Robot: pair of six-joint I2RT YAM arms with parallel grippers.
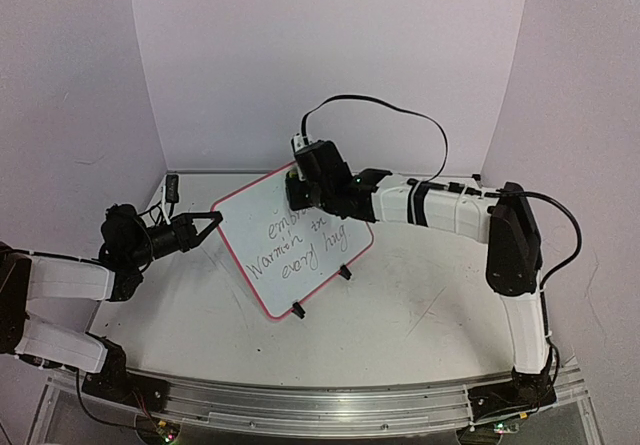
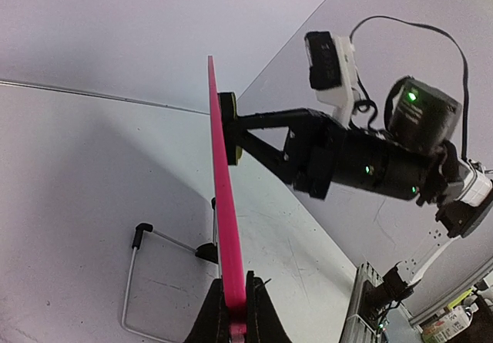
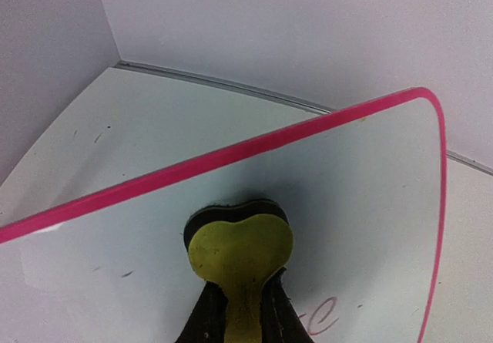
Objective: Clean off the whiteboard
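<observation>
The whiteboard [image 1: 290,237] with a pink frame stands tilted on two black feet, with dark handwritten lines on its face. My left gripper [image 1: 214,216] is shut on the board's left corner; in the left wrist view the pink edge [image 2: 223,196] runs up from between the fingers [image 2: 233,312]. My right gripper [image 1: 308,187] is shut on a yellow heart-shaped eraser [image 3: 240,252] with a black felt underside, pressed flat on the board's face [image 3: 362,204] near its top edge. Faint writing shows just right of the eraser.
A wire stand leg [image 2: 139,270] of the board rests on the white table. White walls close in the back and sides. A small black object [image 1: 172,187] lies near the back right corner. A metal rail [image 1: 320,405] runs along the near edge.
</observation>
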